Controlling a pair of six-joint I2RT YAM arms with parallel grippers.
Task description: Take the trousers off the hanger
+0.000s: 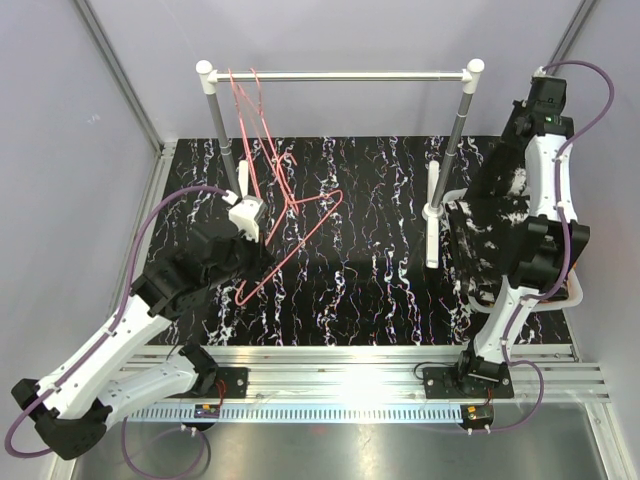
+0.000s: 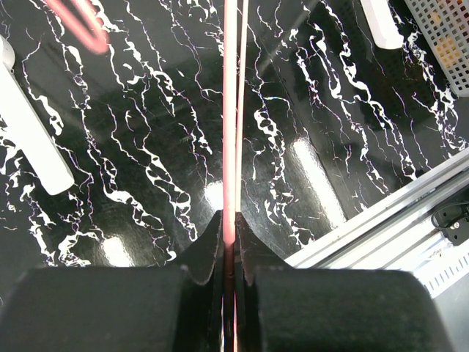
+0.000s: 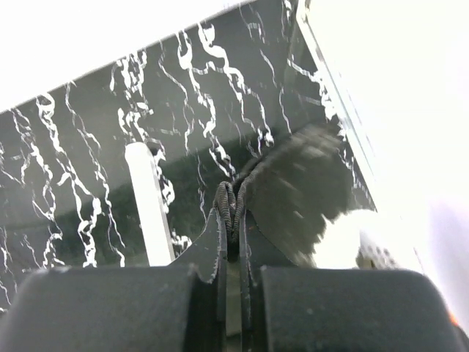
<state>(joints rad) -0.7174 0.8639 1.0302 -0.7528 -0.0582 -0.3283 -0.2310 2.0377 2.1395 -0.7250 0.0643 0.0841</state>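
Observation:
My left gripper is shut on the thin bar of a bare pink hanger. In the top view this hanger is tilted above the table's left half, off the rail. The black trousers with white markings hang bunched at the right, beside the right arm and the rack's right post. My right gripper is shut on a folded black edge of the trousers, which spread away to its right.
A white rail on two posts spans the back, with more pink wire hangers on its left end. White rack feet rest on the black marbled table. A grey mesh basket sits by the right edge.

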